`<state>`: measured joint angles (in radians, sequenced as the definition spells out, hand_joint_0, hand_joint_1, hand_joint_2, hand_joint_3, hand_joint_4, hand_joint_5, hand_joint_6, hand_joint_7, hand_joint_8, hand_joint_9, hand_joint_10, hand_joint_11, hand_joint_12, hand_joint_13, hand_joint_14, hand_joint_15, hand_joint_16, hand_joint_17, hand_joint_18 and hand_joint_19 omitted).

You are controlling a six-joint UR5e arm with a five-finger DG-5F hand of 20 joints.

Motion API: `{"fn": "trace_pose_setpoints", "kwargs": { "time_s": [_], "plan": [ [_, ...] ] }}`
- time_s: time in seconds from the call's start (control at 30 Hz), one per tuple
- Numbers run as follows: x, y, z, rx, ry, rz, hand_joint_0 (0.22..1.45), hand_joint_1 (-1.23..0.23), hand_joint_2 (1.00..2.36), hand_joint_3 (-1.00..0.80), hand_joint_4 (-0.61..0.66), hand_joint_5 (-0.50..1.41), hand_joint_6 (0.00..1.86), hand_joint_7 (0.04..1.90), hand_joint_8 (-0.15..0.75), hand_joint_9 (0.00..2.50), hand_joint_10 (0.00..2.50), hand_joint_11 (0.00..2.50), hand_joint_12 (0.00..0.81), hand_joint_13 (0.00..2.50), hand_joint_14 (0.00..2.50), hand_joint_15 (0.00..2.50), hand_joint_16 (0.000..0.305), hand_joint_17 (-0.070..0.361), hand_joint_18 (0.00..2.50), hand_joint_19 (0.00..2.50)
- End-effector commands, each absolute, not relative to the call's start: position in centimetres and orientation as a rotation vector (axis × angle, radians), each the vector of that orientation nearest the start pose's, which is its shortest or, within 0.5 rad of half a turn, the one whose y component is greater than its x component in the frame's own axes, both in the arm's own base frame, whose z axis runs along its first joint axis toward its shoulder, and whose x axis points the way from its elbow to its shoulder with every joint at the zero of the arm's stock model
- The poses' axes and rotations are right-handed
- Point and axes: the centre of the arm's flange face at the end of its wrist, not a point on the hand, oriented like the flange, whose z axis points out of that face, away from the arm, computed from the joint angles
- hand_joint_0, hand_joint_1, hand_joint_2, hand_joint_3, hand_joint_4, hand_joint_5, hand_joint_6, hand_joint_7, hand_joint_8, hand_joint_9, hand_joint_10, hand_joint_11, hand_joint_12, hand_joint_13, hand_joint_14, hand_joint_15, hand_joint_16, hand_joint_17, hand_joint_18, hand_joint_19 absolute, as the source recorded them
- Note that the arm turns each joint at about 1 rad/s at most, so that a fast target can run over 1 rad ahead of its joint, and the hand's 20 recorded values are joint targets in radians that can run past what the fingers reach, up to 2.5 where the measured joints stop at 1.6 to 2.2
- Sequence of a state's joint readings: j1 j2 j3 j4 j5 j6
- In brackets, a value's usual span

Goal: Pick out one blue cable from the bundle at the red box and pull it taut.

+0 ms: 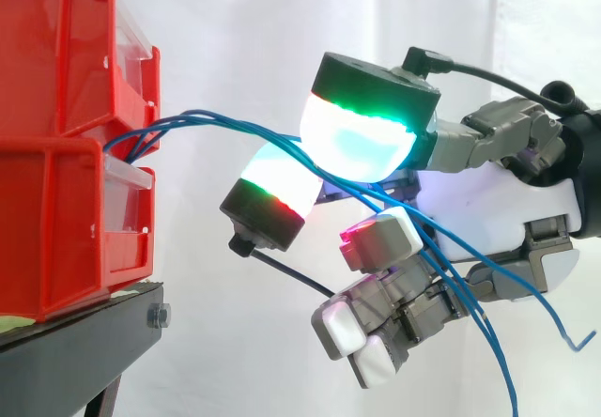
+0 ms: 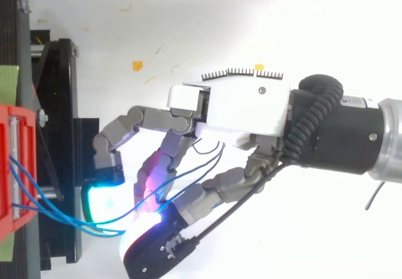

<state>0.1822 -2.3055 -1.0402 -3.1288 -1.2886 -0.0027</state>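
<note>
Several thin blue cables come out between the two stacked red bins and sag to the right through my hand. In the top view the cables leave the red bin at the left edge and droop under the hand. Two glowing fingertips stand slightly apart with the cables running between them, and no single cable is pinched. The lower fingers are bent under the strands. The cables' free ends hang slack past the palm at the lower right.
The bins rest on a black stand, which in the top view lies just left of the fingertips. A white curtain hangs behind, and there is free room to the right.
</note>
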Motion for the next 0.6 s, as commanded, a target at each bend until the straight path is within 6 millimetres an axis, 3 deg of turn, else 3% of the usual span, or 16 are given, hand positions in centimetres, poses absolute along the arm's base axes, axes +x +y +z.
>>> {"fn": "trace_pose_setpoints", "kwargs": {
  "time_s": [0.0,0.33,0.43,0.57],
  "plan": [
    [76.06,-2.45,28.22,1.357,1.290,1.006,0.61,-0.96,1.00,-0.50,-0.15,-0.06,0.92,1.11,0.247,1.36,0.04,0.90,0.346,0.94,0.02,0.63,0.046,0.103,0.77,0.61],
    [75.95,-3.05,28.16,1.363,1.291,0.994,0.51,-0.87,1.00,-0.50,-0.33,-0.02,0.85,1.12,0.215,1.48,0.03,0.79,0.324,0.99,0.02,0.59,0.046,0.103,0.81,0.59],
    [75.95,-3.14,28.16,1.363,1.292,0.996,0.60,-0.90,1.00,-0.50,-0.34,-0.02,0.85,1.10,0.206,1.46,0.03,0.78,0.310,0.97,0.02,0.60,0.041,0.093,0.76,0.61],
    [75.91,-3.11,28.26,1.363,1.293,0.999,0.69,-0.99,1.00,-0.50,-0.23,-0.03,0.87,1.09,0.221,1.37,0.03,0.80,0.323,0.94,0.03,0.61,0.042,0.095,0.76,0.60]
  ]
}}
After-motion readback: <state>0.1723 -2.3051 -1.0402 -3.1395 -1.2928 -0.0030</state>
